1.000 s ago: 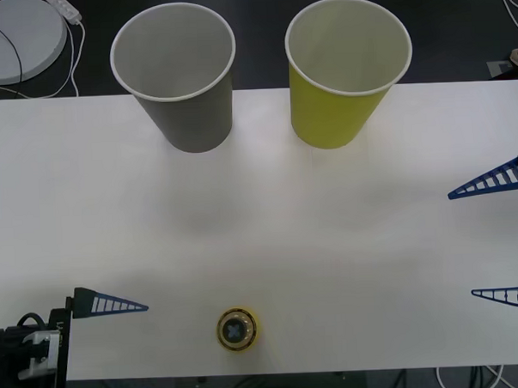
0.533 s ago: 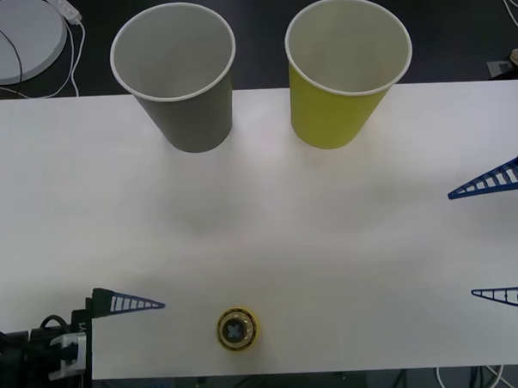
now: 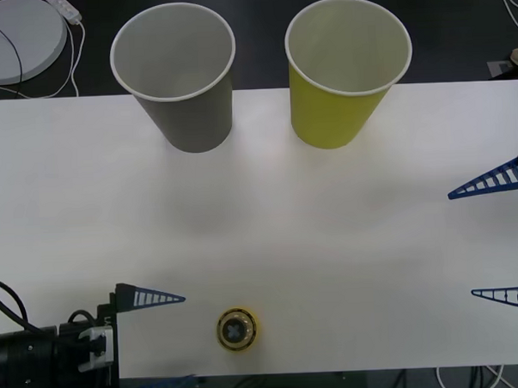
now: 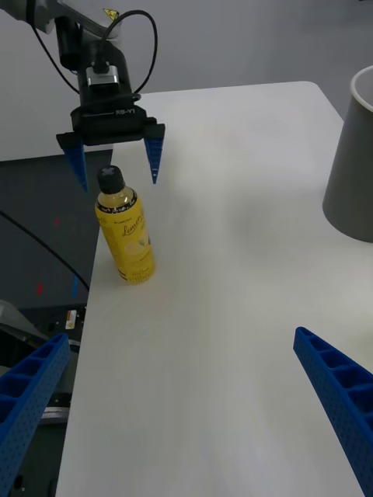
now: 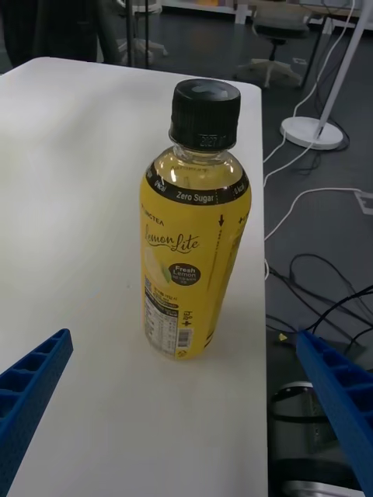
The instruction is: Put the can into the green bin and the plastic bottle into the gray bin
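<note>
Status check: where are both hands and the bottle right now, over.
Left hand open, near table edge, beside small yellow plastic bottle, not touching. Right hand open, idle at right edge. Bottle upright; gray paper cup bin and yellow-green paper cup bin far side. Path clear.

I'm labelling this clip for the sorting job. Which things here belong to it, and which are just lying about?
Belonging to the job:
- plastic bottle, upright by the table's near edge
- gray bin
- green bin
- left end effector, open beside the bottle

Lying about:
- white round base and cables on the floor
</note>
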You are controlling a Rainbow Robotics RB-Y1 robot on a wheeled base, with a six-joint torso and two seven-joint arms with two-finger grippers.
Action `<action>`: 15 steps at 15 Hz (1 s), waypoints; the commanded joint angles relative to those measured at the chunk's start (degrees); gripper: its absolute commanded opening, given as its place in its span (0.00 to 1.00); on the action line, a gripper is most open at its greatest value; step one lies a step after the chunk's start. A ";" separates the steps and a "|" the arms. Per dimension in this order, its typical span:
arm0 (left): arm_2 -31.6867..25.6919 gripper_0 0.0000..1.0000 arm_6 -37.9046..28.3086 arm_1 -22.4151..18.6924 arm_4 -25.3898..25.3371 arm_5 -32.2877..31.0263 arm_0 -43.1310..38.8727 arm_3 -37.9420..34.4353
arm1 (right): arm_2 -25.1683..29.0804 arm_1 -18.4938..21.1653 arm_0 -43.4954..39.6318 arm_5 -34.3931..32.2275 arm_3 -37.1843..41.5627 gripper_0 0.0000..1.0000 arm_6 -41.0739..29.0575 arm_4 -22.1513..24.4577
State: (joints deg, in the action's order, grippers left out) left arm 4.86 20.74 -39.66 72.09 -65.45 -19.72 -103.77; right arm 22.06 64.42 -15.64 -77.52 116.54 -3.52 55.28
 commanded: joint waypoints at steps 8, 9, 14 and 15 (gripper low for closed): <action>2.78 1.00 1.32 6.08 3.32 0.58 0.65 -0.02 | 0.00 0.00 0.00 0.00 0.00 1.00 0.00 0.00; 3.31 1.00 1.49 6.26 3.32 0.49 0.74 -0.02 | 0.00 0.00 0.00 0.00 0.00 1.00 0.00 0.00; 5.24 1.00 1.67 7.31 3.41 1.20 1.44 -0.02 | 0.00 0.00 0.00 0.00 0.00 1.00 0.00 0.00; 5.33 1.00 1.67 7.75 3.50 1.29 1.44 -0.02 | 0.00 0.00 0.00 0.00 0.00 1.00 0.00 0.00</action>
State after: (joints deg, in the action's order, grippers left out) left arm 10.13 22.41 -32.23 75.53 -64.25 -18.29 -103.78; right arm 22.06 64.42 -15.64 -77.52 116.54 -3.52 55.28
